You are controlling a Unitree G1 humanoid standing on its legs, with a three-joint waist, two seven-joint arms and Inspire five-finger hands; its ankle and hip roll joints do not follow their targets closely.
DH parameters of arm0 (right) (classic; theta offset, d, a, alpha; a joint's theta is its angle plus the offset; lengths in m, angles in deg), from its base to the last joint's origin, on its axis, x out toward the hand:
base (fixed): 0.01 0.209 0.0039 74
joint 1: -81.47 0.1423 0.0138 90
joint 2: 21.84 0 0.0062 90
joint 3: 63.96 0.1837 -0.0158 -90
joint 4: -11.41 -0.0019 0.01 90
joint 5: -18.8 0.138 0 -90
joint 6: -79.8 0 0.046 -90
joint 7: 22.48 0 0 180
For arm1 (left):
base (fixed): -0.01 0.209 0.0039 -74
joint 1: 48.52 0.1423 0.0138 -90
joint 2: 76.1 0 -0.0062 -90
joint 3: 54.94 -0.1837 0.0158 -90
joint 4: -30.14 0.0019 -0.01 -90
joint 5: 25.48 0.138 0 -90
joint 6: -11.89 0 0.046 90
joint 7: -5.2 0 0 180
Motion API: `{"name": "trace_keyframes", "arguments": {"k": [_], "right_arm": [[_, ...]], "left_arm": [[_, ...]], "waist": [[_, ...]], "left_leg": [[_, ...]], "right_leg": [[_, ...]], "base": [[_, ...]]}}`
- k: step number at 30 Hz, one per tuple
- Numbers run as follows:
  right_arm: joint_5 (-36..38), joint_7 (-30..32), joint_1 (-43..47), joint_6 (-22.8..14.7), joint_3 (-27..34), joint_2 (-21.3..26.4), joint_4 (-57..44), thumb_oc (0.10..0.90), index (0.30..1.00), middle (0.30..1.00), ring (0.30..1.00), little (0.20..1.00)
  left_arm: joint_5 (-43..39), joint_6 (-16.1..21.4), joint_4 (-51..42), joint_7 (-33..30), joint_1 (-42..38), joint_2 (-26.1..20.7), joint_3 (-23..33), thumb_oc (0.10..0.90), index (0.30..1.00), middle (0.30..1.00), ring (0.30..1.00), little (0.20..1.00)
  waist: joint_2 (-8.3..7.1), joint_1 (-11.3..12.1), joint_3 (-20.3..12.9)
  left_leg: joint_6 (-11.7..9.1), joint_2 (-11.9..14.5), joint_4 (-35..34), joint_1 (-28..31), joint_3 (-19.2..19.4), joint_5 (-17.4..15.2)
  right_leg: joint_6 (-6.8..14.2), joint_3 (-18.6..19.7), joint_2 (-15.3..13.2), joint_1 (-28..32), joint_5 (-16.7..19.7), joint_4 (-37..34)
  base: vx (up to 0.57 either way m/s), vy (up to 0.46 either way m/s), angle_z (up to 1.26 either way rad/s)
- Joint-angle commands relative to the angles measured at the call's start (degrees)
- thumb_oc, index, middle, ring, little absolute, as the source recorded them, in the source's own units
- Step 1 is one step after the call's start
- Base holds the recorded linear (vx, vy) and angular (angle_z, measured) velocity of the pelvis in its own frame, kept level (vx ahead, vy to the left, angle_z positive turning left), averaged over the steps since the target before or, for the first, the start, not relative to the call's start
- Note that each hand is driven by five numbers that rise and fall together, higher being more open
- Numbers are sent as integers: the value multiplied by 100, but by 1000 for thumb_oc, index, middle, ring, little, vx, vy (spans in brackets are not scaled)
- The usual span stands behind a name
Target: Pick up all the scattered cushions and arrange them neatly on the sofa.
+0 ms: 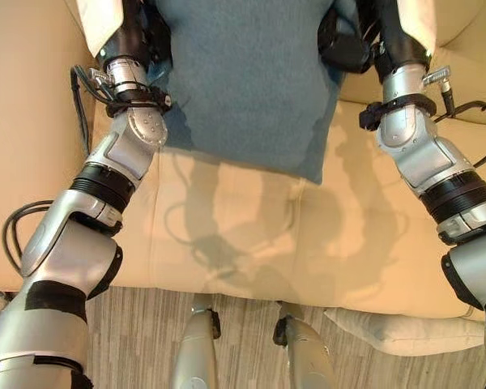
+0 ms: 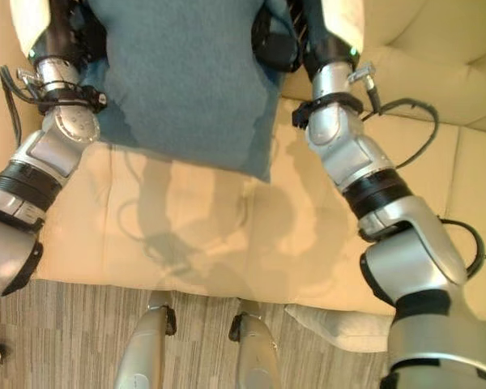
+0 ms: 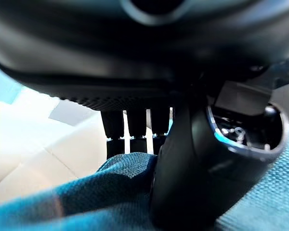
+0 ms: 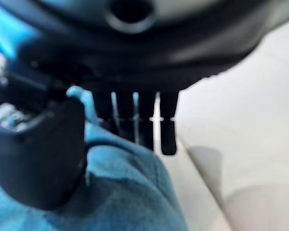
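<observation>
A cream sofa (image 1: 251, 235) carries a large blue cushion (image 1: 243, 81) standing against its back, gripped at both side edges. The left hand (image 3: 183, 168) and right hand (image 4: 43, 154) each pinch the cushion's fabric between thumb and fingers. A pale cushion (image 1: 397, 331) lies on the floor (image 1: 138, 340) below the sofa's front edge.

Bright, even light; arm shadows on the sofa seat (image 1: 251, 235); wrist views seemingly blurred

No lettering, label, number or sign can be read anywhere here: nothing printed on the blue cushion (image 1: 243, 81), nothing on the cream sofa (image 1: 348, 235) beneath it.
</observation>
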Motion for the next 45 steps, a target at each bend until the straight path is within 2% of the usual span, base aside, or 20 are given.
{"name": "trace_keyframes", "arguments": {"k": [1,5,7,8,9,10,11,12,13,18,22,25,26,32,37,39,42,43,44,45], "right_arm": [[-1247,1552,843,-87,316,-75,-276,400,300,300,300,300],[-1438,1762,1124,254,9,-74,176,400,300,300,300,300],[-1324,1908,1237,285,29,-150,500,400,300,300,300,300],[-1240,1928,1288,327,-8,-236,685,400,300,300,300,300],[-1166,1845,1375,355,-99,-315,955,400,300,300,300,300],[-1013,1710,1448,370,-224,-490,1317,562,542,542,542,542],[-911,1640,1556,346,-289,-649,1515,800,900,900,900,900],[-905,1643,1574,338,-298,-656,1532,800,900,900,900,900],[-818,1442,1644,273,-526,-828,1968,800,900,900,900,900],[-405,1092,1644,237,-603,-1096,2345,800,900,900,900,900],[-103,919,1480,124,-543,-1136,2396,800,900,900,900,900],[9,893,1301,94,-419,-1094,2240,800,900,900,900,900],[42,860,1034,66,-271,-1012,1976,800,900,900,900,900],[122,811,19,125,439,-604,1076,800,900,900,900,900],[190,736,-1475,4,1569,-332,209,800,900,900,900,900],[127,655,-2330,-164,2092,-313,-276,800,900,900,900,900],[166,499,-3168,-280,2504,-368,-665,800,900,900,900,900],[290,273,-4062,-351,2927,-523,-788,800,900,900,900,900],[284,266,-4106,-345,2937,-522,-818,800,900,900,900,900],[279,-24,-5011,-431,3363,-597,-799,800,900,900,900,900]], "left_arm": [[1023,719,-919,-1272,-598,432,-373,400,300,300,300,300],[52,1189,-258,-781,-646,1227,-599,400,300,300,300,300],[147,1055,182,-749,-775,1395,-809,400,300,300,300,300],[34,1037,368,-707,-838,1558,-855,497,446,446,446,446],[-55,1026,657,-547,-933,1682,-955,800,900,900,900,900],[-103,972,1083,-424,-1064,1750,-1077,800,900,900,900,900],[-180,940,1316,-275,-1140,1783,-1159,800,900,900,900,900],[-185,948,1328,-271,-1150,1779,-1157,800,900,900,900,900],[-107,728,1929,239,-1296,1748,-1408,800,900,900,900,900],[-505,699,2265,535,-1284,1638,-1197,800,900,900,900,900],[-619,627,2369,697,-1241,1118,-1114,800,900,900,900,900],[-641,621,2306,758,-1212,891,-1059,800,900,900,900,900],[-751,664,2086,752,-1132,612,-884,800,900,900,900,900],[-1301,873,1087,909,-744,68,-180,800,900,900,900,900],[-1761,1243,-13,1207,243,-423,749,800,900,900,900,900],[-1407,1255,-404,1136,815,-735,1132,800,900,900,900,900],[-1957,1519,-811,1215,1519,-810,1725,800,900,900,900,900],[-2497,1741,-1334,1424,2345,-769,2361,800,900,900,900,900],[-2494,1729,-1372,1425,2394,-759,2374,800,900,900,900,900],[-2266,1710,-1846,1672,3498,-749,2799,800,900,900,900,900]], "waist": [[-425,-98,-885],[-494,-192,-902],[-552,-243,-901],[-592,-262,-895],[-619,-287,-901],[-640,-322,-907],[-655,-350,-901],[-655,-353,-897],[-658,-395,-932],[-634,-425,-947],[-570,-413,-971],[-538,-409,-982],[-482,-397,-1000],[-335,-344,-1049],[-156,-280,-1176],[-122,-275,-1288],[-84,-265,-1428],[-45,-228,-1548],[-44,-232,-1559],[-45,-189,-1663]], "left_leg": [[-691,-83,-5,-59,-34,-751],[-692,-75,-5,-186,-26,-710],[-698,-54,-5,-222,-24,-705],[-702,-41,-5,-248,-26,-701],[-703,-30,-5,-266,-22,-693],[-699,-22,-5,-285,-14,-687],[-698,-10,-5,-295,-4,-686],[-698,-11,-5,-296,-2,-686],[-688,1,-5,-303,16,-679],[-686,-1,-5,-268,69,-678],[-684,-26,-5,-175,106,-687],[-676,-40,-5,-113,113,-707],[-668,-51,-5,-27,125,-733],[-623,-93,-5,227,127,-800],[-570,-138,-5,642,134,-958],[-540,-149,-5,832,145,-1005],[-492,-150,-5,1043,150,-1098],[-432,-159,-5,1333,139,-1230],[-425,-168,-5,1331,136,-1205],[-378,-184,-5,1672,114,-1338]], "right_leg": [[313,151,-279,566,397,-1006],[317,145,-274,456,442,-1006],[326,157,-256,415,457,-1006],[330,163,-250,386,472,-1006],[330,166,-243,365,480,-1006],[329,190,-231,337,493,-1006],[329,206,-224,311,506,-1006],[329,208,-224,308,507,-1006],[332,250,-212,263,518,-1006],[311,290,-226,258,532,-1006],[304,327,-233,316,529,-1006],[297,342,-237,380,509,-1006],[289,349,-239,456,483,-1006],[245,315,-279,759,381,-1006],[204,299,-319,1184,215,-1006],[195,316,-327,1359,171,-1006],[186,314,-337,1555,90,-1006],[174,276,-350,1836,-29,-1006],[172,274,-357,1837,-10,-1006],[161,249,-353,2161,-143,-1006]], "base": [[64,-7,40],[24,-24,17],[12,-9,-25],[6,-14,-12],[3,-13,-11],[-6,-2,24],[-5,2,16],[0,0,0],[4,11,-22],[7,7,-4],[2,2,-7],[11,-4,-17],[29,-2,-6],[16,-11,-1],[49,-14,6],[98,5,7],[127,7,2],[99,2,-4],[257,11,-7],[171,33,-5]]}}
